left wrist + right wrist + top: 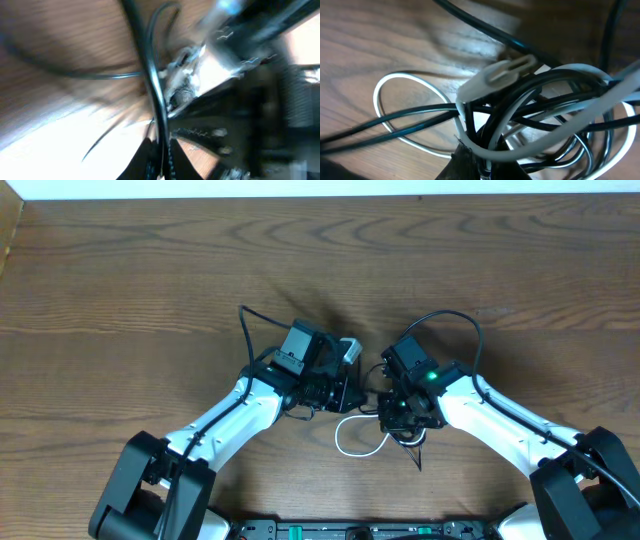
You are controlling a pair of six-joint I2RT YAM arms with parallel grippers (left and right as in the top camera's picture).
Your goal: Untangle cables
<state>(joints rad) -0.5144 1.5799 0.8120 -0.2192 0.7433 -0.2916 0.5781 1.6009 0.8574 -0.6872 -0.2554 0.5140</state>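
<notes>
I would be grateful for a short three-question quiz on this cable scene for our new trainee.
1. True or false: the white cable and the black cable already lie fully apart.
2. In the overhead view, where is the white loop on the table?
A) between the two arms, on the robot's side
B) at the far edge
C) hanging off the table
3. Fill in: in the right wrist view, the plug end in plain sight belongs to the ___ cable.

Key: 1 false, they are still tangled together; 2 A; 3 white.
</notes>
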